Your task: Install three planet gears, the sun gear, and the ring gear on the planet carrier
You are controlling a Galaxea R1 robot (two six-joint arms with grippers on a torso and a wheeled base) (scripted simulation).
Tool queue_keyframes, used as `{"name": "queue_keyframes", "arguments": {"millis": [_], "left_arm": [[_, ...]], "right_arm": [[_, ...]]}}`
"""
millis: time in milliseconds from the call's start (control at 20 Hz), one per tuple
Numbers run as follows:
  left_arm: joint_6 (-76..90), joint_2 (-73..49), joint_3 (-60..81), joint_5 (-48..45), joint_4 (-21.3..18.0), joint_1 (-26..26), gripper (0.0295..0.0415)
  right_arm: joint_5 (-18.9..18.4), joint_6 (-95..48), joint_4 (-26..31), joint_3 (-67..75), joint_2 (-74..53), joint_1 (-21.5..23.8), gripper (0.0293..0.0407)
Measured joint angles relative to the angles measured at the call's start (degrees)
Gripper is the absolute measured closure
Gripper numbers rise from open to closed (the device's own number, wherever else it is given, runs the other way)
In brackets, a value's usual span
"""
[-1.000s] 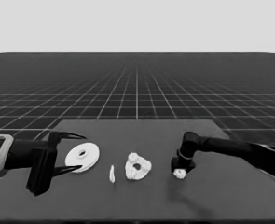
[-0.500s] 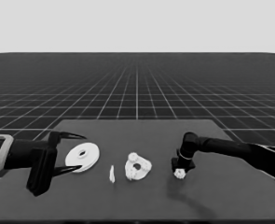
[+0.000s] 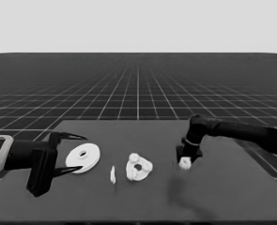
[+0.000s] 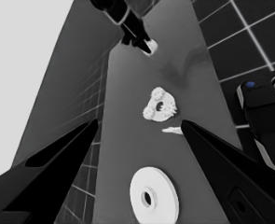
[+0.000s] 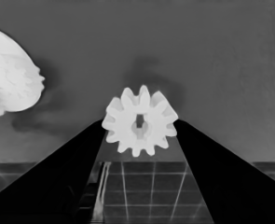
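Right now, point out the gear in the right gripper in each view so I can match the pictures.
Head view: the gear sits right of centre, at the tip of the right gripper, off to the right of the smaller round part.
Left wrist view: far off, the gear under the reaching right arm.
Right wrist view: the gear fills the centre, between the fingers.
Shared landmark: the smaller round part with three gears on it.

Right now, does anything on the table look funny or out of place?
Nothing is broken or spilled. One gear sits apart from the others, clamped in the right gripper, right of the smaller round part that carries three gears. A thin white piece lies loose beside it.
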Motion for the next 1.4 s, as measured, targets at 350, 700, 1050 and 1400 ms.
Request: {"name": "queue_keyframes", "arguments": {"millis": [350, 700, 1050, 1400], "left_arm": [[0.0, 0.0, 0.0, 0.0, 0.0, 0.0, 0.0326], [0.0, 0.0, 0.0, 0.0, 0.0, 0.0, 0.0326], [0.0, 0.0, 0.0, 0.0, 0.0, 0.0, 0.0326], [0.0, 0.0, 0.0, 0.0, 0.0, 0.0, 0.0326]], "right_arm": [[-2.35, 12.6, 0.51, -16.59, 28.52, 1.11, 0.039], [-1.8, 8.98, 0.81, -29.08, 38.14, 1.16, 0.039], [0.52, 6.36, -5.53, -33.53, 39.46, -5.59, 0.039], [0.59, 7.94, -5.65, -33.67, 39.47, -6.22, 0.0391]]}}
